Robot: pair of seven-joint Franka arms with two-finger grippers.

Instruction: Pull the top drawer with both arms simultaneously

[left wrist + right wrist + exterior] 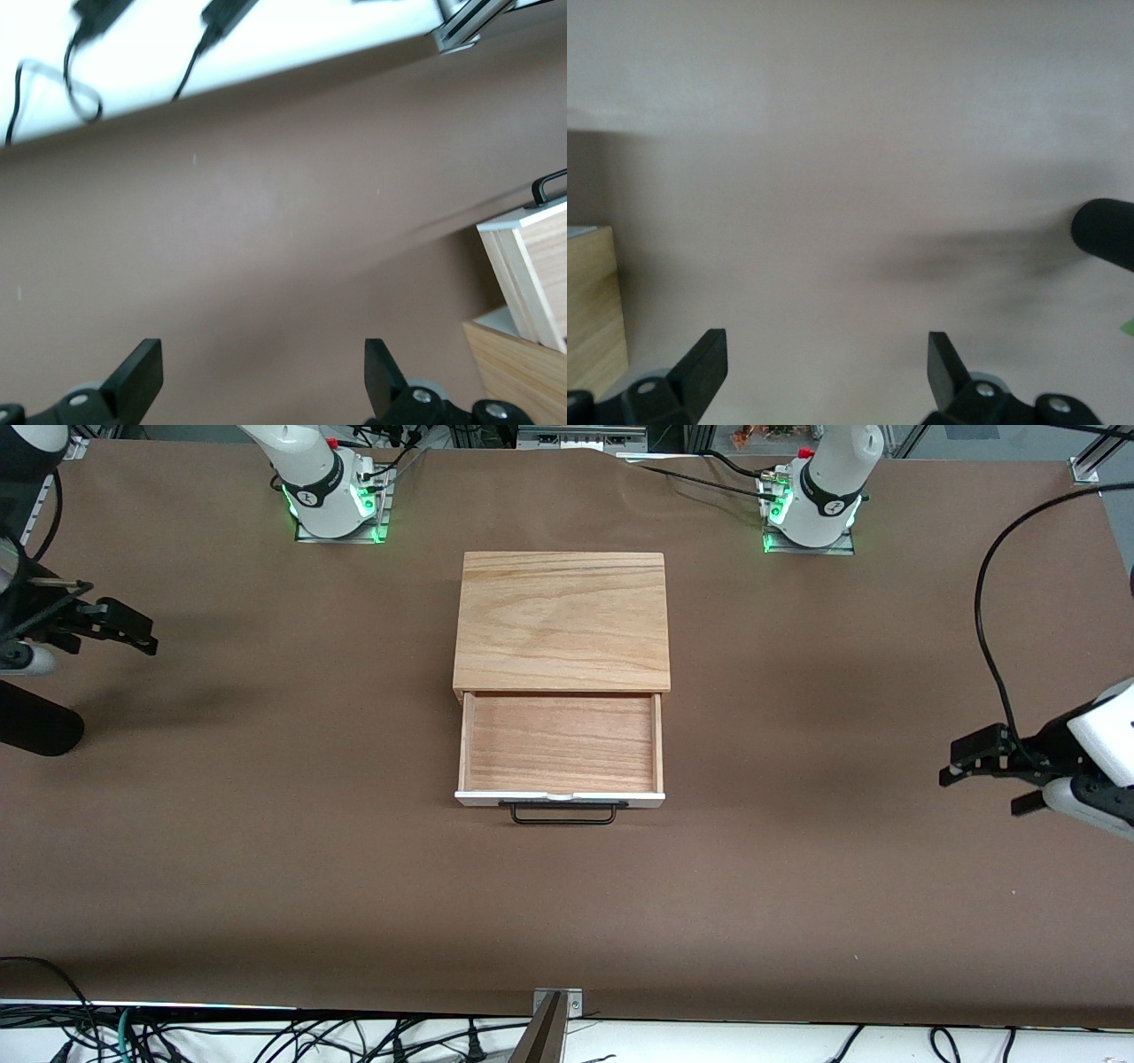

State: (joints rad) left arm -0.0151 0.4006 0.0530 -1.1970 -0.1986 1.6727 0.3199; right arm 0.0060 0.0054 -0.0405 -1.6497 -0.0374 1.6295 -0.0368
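The top drawer [561,744] stands pulled out of the wooden box [563,620], its reddish wood floor bare. Its white front panel [560,798] and black bar handle [563,813] face the front camera. My left gripper [961,766] hangs open over the brown table at the left arm's end, well away from the drawer. In the left wrist view the gripper [261,376] holds nothing, and a drawer corner [532,266] shows at the edge. My right gripper [133,633] hangs open over the right arm's end. The right wrist view shows this gripper [824,367] empty, with the box [594,301] beside it.
A black cylinder sits at the right arm's end of the table. It also shows in the right wrist view [1107,232]. Cables [106,1036] and a metal bracket [554,1010] line the table edge nearest the front camera.
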